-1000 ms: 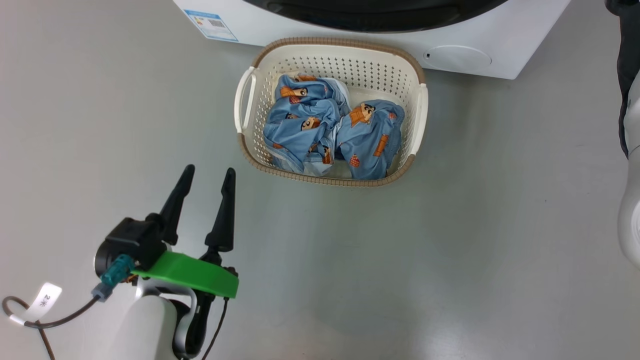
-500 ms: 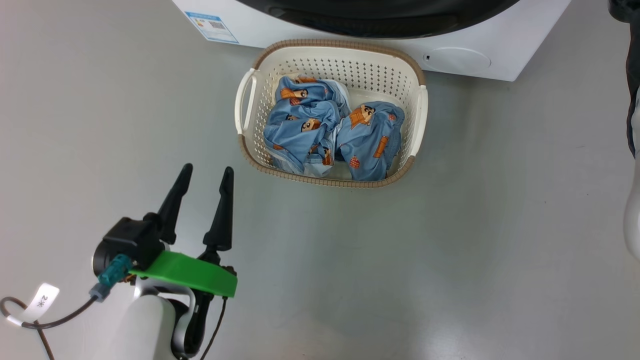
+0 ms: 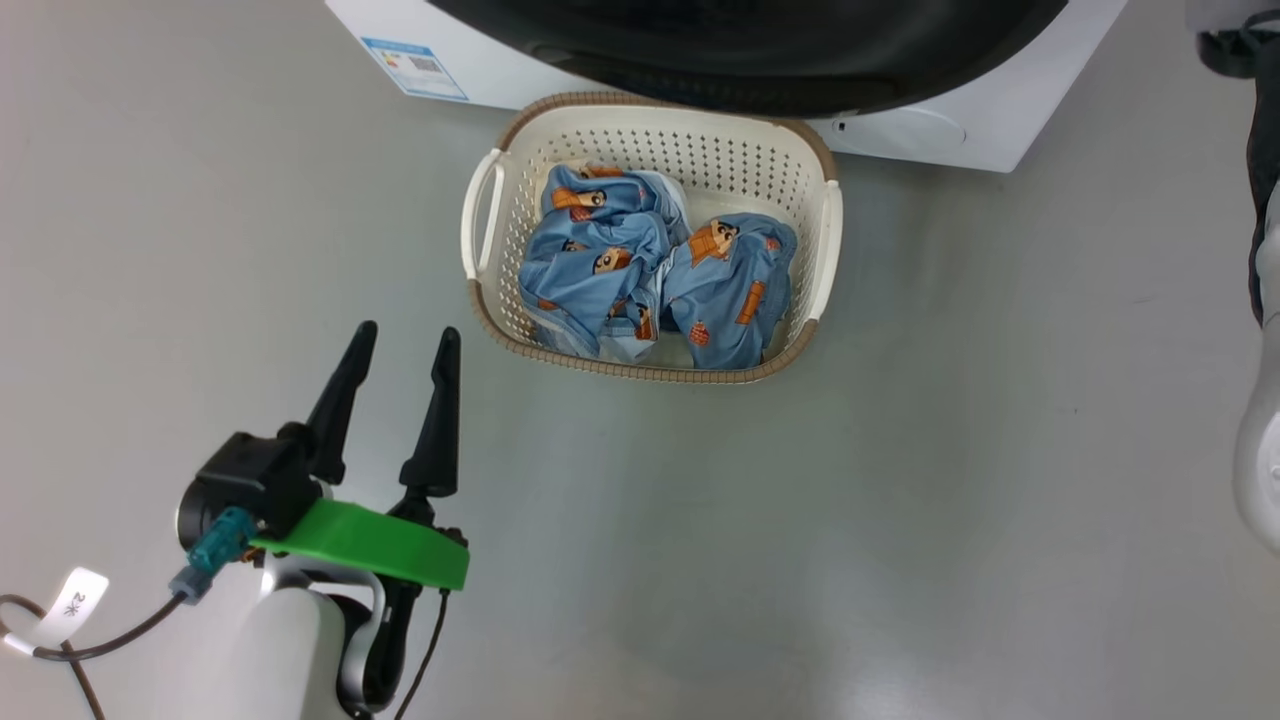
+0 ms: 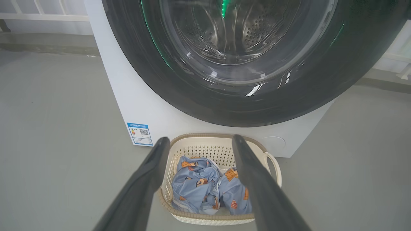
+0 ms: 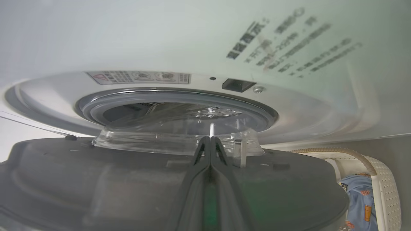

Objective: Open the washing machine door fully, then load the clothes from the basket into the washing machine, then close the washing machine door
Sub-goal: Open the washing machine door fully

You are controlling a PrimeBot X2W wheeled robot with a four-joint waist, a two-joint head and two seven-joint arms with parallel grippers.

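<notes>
Tucking the right gripper (image 5: 210,141), fingers squeezed shut on nothing, behind the partly open washing machine door (image 5: 96,186), likely to push it wide, and holding the left gripper (image 3: 408,330) wide open and empty near the basket (image 3: 650,372), ready for the clothes (image 3: 650,270) inside.

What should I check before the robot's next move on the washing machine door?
1. Washing machine door fully open: not ok, it is only ajar from the gasket.
2. Right gripper shut, lying along the door's inner face: ok.
3. Left gripper open and empty, clear of the basket: ok.
4. Clothes, both bundles in the basket: ok.
5. Door's swing clears the basket rim: cannot tell.
</notes>
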